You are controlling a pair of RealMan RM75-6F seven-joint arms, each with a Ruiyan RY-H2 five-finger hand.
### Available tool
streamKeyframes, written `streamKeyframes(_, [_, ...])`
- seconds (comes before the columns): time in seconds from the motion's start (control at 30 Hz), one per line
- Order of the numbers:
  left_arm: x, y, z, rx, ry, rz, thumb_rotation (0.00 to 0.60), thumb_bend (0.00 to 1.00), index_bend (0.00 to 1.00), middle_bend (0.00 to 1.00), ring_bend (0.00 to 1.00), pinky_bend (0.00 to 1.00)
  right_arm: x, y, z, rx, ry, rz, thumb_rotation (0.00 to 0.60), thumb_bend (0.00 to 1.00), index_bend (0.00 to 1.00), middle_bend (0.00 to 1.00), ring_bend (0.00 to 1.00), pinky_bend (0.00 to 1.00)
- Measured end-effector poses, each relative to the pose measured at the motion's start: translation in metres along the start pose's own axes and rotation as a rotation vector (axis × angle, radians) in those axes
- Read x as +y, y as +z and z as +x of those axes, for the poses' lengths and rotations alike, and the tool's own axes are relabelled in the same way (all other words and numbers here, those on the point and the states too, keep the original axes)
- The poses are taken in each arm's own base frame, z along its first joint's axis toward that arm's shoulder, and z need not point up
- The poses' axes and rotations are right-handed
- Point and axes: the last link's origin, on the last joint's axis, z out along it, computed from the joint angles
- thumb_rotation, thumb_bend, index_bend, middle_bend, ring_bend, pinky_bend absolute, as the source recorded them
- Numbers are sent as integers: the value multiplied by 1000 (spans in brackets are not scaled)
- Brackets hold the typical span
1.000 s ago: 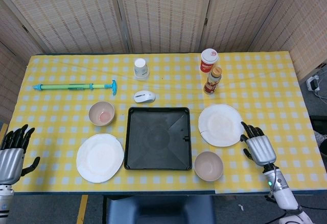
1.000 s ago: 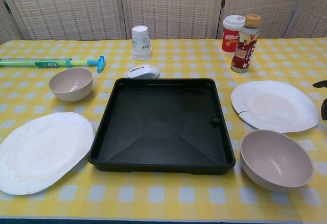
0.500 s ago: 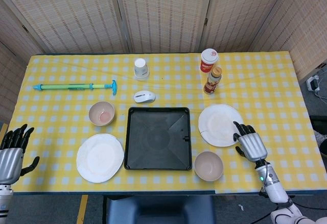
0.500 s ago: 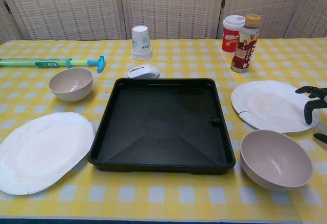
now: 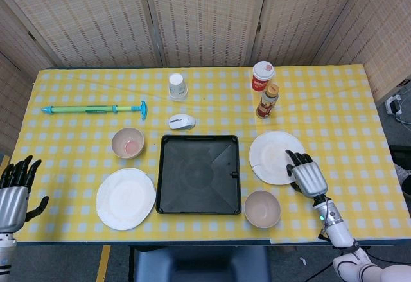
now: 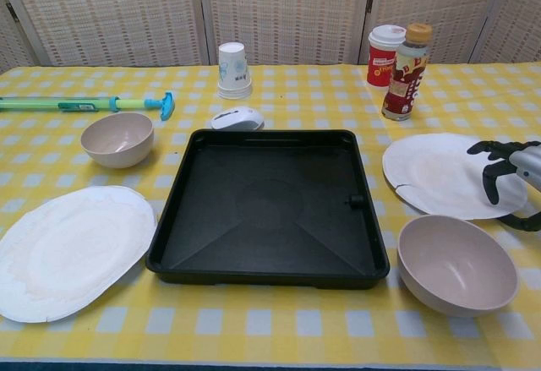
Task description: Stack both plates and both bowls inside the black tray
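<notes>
Right hand [image 5: 307,174] empty, fingers spread over rim of right plate [image 5: 275,157], beside black tray [image 5: 198,174]. Left hand [image 5: 14,192] spread, idle at worktop edge. Risk: your fingertips skid thin plate toward bottle [image 5: 267,101]; cracked edge may tear.

Along the far edge of my desk [image 5: 334,96] I see an upturned paper cup [image 5: 177,86], a red lidded cup [image 5: 262,76] and a bottle [image 5: 268,101] just before it. A green-and-blue syringe-like tool [image 5: 96,109] lies toward the far left corner. A white mouse [image 5: 182,122] sits near the middle.

Staged lab setup, yellow checked tablecloth [image 5: 334,96], woven folding screens [image 5: 205,18] behind
</notes>
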Motion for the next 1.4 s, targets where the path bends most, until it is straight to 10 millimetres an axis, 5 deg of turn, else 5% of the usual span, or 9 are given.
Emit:
streamKeyframes(0.17, [-1, 0, 0, 1, 0, 0, 600, 358, 0, 0, 0, 0, -1, 4, 0, 16, -4, 4, 600, 549, 673, 216, 220, 263])
streamKeyframes(0.43, [-1, 0, 1, 6, -1, 1, 600, 357, 0, 0, 0, 0, -1, 6, 4, 49, 0, 7, 600, 569, 704, 236, 229, 278])
streamKeyframes(0.83, [1, 1, 0, -5, -6, -8, 600, 358, 0, 0, 0, 0, -12, -9, 57, 340, 47, 61, 600, 569, 716, 252, 250, 296])
streamKeyframes(1.1, [1, 0, 1, -3, -14, -11, 600, 358, 0, 0, 0, 0, -51, 0, 81, 416, 52, 192, 600, 568, 716, 260, 275, 329])
streamKeyframes(1.4, [-3, -2, 6, 12, -35, -5, 600, 358, 0, 0, 0, 0, -106, 32, 77, 361, 82, 308, 600, 569, 716, 265, 274, 329])
